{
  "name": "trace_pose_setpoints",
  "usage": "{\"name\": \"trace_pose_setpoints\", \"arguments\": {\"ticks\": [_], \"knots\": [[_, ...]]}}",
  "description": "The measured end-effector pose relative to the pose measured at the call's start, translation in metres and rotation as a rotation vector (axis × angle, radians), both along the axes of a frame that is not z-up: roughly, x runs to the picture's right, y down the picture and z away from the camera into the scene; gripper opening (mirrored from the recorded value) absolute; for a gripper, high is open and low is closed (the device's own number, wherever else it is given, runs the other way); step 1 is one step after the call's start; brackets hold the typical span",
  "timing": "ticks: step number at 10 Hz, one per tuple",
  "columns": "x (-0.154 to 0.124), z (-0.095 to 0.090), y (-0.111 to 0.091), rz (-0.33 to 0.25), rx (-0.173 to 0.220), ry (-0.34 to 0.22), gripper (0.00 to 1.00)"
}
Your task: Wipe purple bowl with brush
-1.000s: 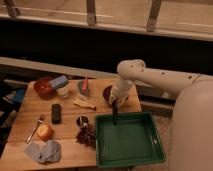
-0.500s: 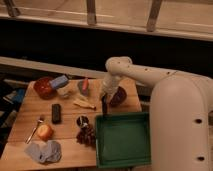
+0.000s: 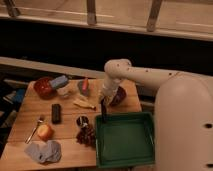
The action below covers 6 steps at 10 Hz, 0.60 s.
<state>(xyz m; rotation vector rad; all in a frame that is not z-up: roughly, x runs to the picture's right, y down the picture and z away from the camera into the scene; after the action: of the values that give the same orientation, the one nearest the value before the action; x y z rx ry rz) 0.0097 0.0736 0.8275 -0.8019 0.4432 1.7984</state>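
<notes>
**Brush held upright beside the purple bowl**
The gripper (image 3: pixel 104 100) hangs just left of the purple bowl (image 3: pixel 119 95) as the camera sees it, its fingers clamped on the top end of the brush (image 3: pixel 104 111). The brush's long axis runs near vertical, with the free end pointing down. That end reaches the far left corner of the green tray (image 3: pixel 125 142), which lies just in front of the bowl. The bowl sits on the wooden table (image 3: pixel 65 125), partly hidden behind the arm. Whether the brush touches the bowl cannot be told.

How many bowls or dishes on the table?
3: red-orange bowl back left; grey dish back middle; purple bowl right of it, partly behind the gripper by the green tray. Arm may hide more.
</notes>
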Motion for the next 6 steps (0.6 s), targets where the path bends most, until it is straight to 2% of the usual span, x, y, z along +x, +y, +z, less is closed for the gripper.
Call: {"name": "trace_pose_setpoints", "arguments": {"ticks": [1, 3, 6], "knots": [[0.018, -0.005, 0.003, 0.014, -0.002, 0.027, 0.0], [0.038, -0.003, 0.001, 0.035, 0.005, 0.042, 0.0], [0.034, 0.011, -0.012, 0.046, 0.03, 0.006, 0.0]]}}
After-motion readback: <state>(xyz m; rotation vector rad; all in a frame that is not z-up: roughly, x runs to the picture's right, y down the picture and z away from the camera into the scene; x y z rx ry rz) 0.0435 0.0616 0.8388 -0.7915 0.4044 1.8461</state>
